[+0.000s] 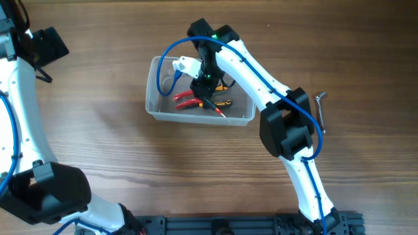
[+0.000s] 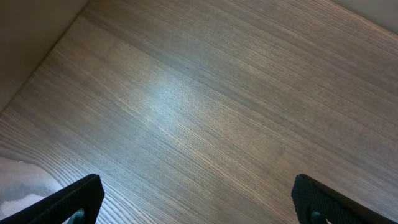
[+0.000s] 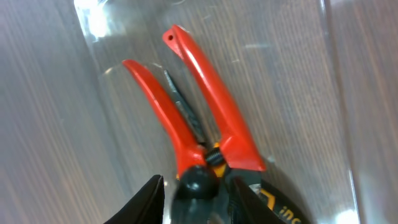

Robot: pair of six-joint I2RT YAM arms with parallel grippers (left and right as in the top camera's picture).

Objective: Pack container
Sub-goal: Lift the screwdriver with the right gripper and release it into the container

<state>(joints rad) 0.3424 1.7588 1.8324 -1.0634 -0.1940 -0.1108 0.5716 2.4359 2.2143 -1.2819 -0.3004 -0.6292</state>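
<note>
The table (image 1: 98, 130) is taking up the whole view, its wood grain running left to right under both of your arms. Your left arm (image 1: 19, 124) is curving up the left edge. Your right arm (image 1: 261, 78) is reaching from the lower right across to the upper middle and bending down into the container (image 1: 151, 91).

The container is sitting on the table just above the centre, long side left to right. Its near wall is lying well clear of both arm bases. In the right wrist view its clear wall (image 3: 339, 93) is showing as a pale band on the right.

Your left gripper (image 1: 46, 46) is hanging at the upper left, well apart from the container. In its own view the left gripper (image 2: 196, 190) is holding its fingers spread wide over bare wood.

Your right gripper (image 1: 206, 81) is sitting inside the container, right above the pliers (image 1: 188, 100). In the wrist view the right gripper (image 3: 196, 199) is flanking the dark handle end of a screwdriver (image 3: 205, 112) closely. I cannot tell whether the fingers are pinching it or only standing beside it. The red handles are fanning away from the fingers along the container floor.

An orange and black tool (image 1: 223, 103) is lying just right of the pliers in the container. A wrench is lying on the table beyond your right arm.
</note>
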